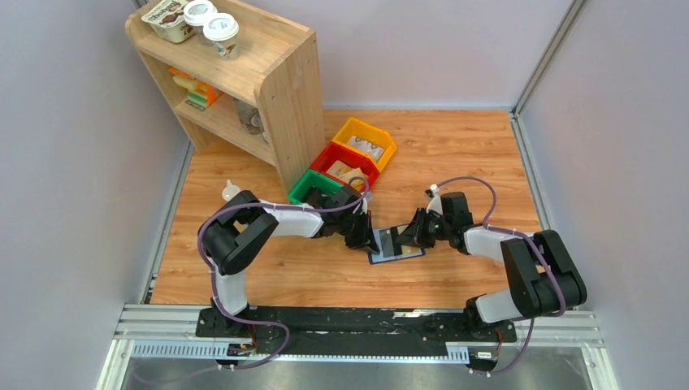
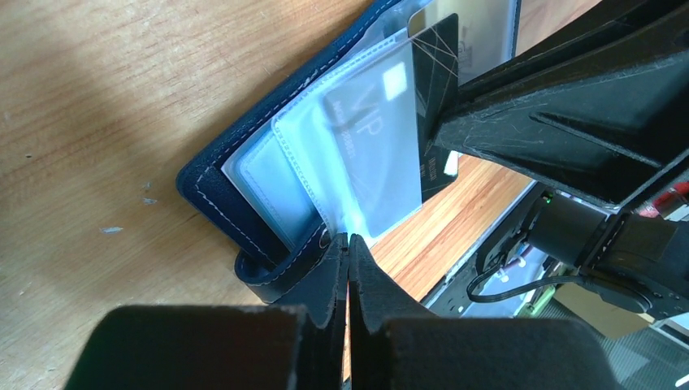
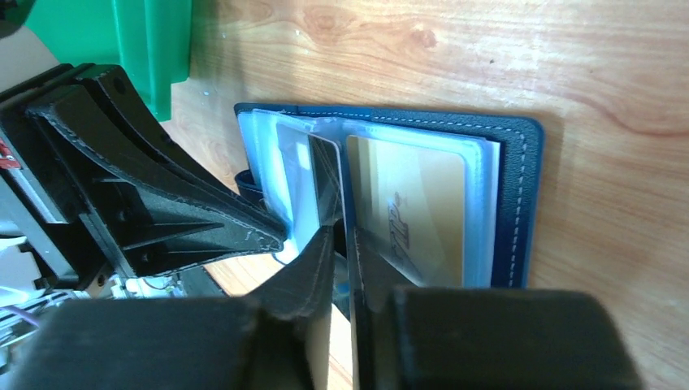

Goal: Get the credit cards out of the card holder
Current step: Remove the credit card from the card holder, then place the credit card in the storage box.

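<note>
Left gripper (image 2: 348, 248) first: its fingers are pressed fully together, the tips meeting at the lower edge of a clear sleeve (image 2: 292, 175). I cannot tell whether they actually pinch it. My right gripper (image 3: 340, 240) faces it from the other side, jaws a little apart, with one thin upright leaf of the sleeves standing between the fingers and no firm clamp on it that I can see. Both tips work over the card holder (image 3: 513, 203), which lies opened flat on the wooden table (image 1: 455, 154) between my two wrists, navy cover down and sleeves up. From above, its long axis runs left to right, with the right end swung slightly away from my bases. The strap tab (image 2: 272, 276) curls at the end towards my left gripper. A gold card (image 3: 406, 211) sits in the sleeve on my right side, its long sides crossing the holder towards the far stitched edge. A grey card (image 2: 370, 138) and a dark card (image 2: 436, 81) sit in the lifted leaves. Just beyond the holder stand a green bin (image 1: 305, 185), a red bin (image 1: 325, 158) and a yellow bin (image 1: 357, 123) in a slanting row. A wooden shelf (image 1: 284, 89) stands behind them.
</note>
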